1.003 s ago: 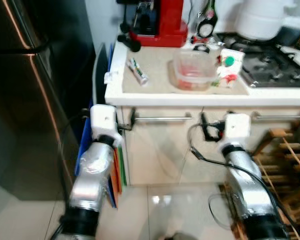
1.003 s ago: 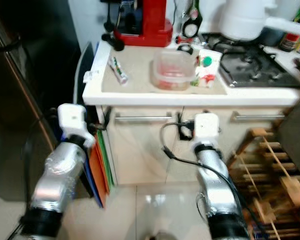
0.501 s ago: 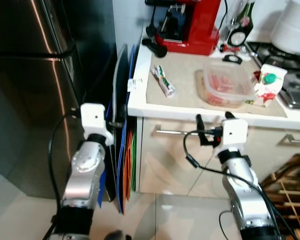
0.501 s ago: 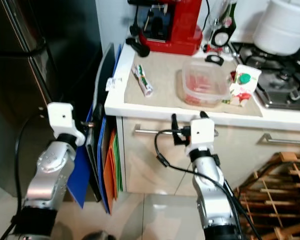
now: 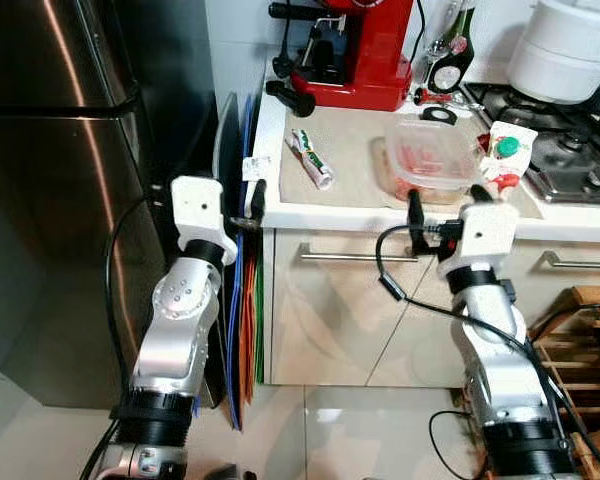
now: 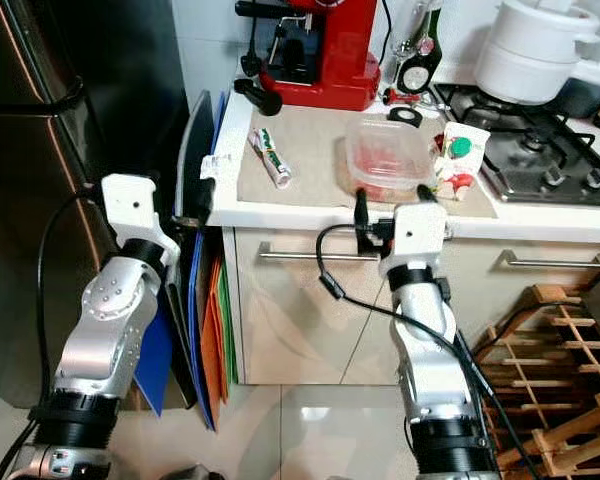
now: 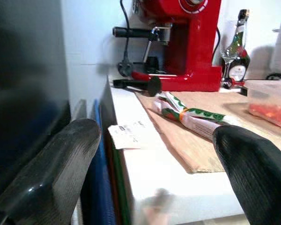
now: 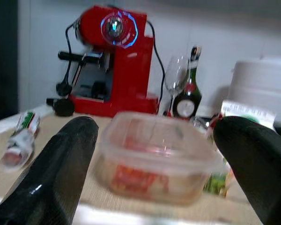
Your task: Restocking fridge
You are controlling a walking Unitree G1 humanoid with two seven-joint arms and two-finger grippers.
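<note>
Right gripper [image 6: 388, 205] raised at white counter edge [image 6: 300, 213], fingers spread, released, aimed at clear lidded plastic container with red contents [image 6: 388, 153]. Container rests on beige mat [image 6: 310, 150], touching small white juice carton with green cap [image 6: 454, 158]. Green-white wrapped tube [image 6: 271, 157] lies on mat, left of container. Left gripper [image 5: 250, 205] spread, holding nothing, near counter corner, beside dark steel fridge [image 5: 50, 190]. Red espresso machine [image 5: 355, 55] at back of counter.

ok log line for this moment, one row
phase: approach counter | right gripper: open, level with counter edge, facing clear plastic lidded food container | left gripper: open, at counter's left corner | dark steel fridge: closed
</note>
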